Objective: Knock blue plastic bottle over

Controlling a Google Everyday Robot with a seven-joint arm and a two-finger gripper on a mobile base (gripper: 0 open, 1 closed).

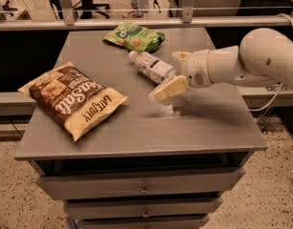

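The blue plastic bottle (152,66) lies on its side on the grey table (136,123), white cap pointing to the back left, label up. My gripper (173,75) comes in from the right on a white arm, just right of the bottle's base. One cream finger (169,88) points down-left toward the table, the other (180,57) shows behind the bottle's base. The fingers are spread apart and hold nothing.
A brown chip bag (72,98) lies flat at the left of the table. A green snack bag (134,36) lies at the back, just beyond the bottle's cap. A metal rail (136,22) runs behind the table. Drawers sit below the front edge.
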